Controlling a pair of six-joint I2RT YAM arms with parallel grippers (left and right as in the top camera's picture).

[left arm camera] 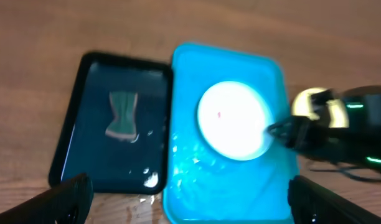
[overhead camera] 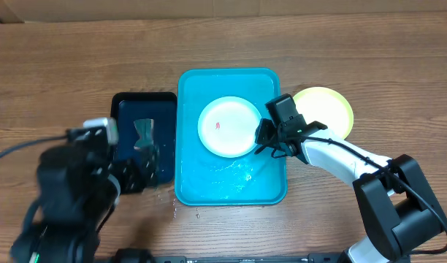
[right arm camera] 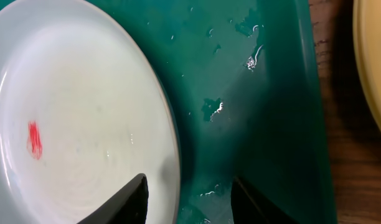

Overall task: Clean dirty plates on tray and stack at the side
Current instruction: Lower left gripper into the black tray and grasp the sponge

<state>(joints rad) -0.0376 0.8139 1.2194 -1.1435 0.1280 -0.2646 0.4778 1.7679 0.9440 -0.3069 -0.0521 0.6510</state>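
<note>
1. Tray (overhead camera: 190,175) sits mid-table with its raised rim all round. Water drops lie on its floor toward the front.
2. Whitish plate (overhead camera: 229,126) lies flat in the tray's far half, w/ a red smear (overhead camera: 219,126) near its centre. Its rim is clear of the tray wall on every side; most free floor is at the front.
3. R gripper (right arm camera: 187,205): fingers apart, one over the plate's face, the other over tray floor, plate rim btwn them. Not clamped; can't tell if touching.
4. Yellow-green plate (overhead camera: 326,109) is on the table just outside the tray's R wall, not touching it.
5. L gripper (left arm camera: 189,182): spread wide, empty, high over the black tray.
6. Black tray (overhead camera: 121,109) sits tight beside the tray's L wall, w/ a sponge (overhead camera: 144,135) inside.
7. Table (overhead camera: 63,66) wood runs wide beyond the far edges & to the L.
</note>
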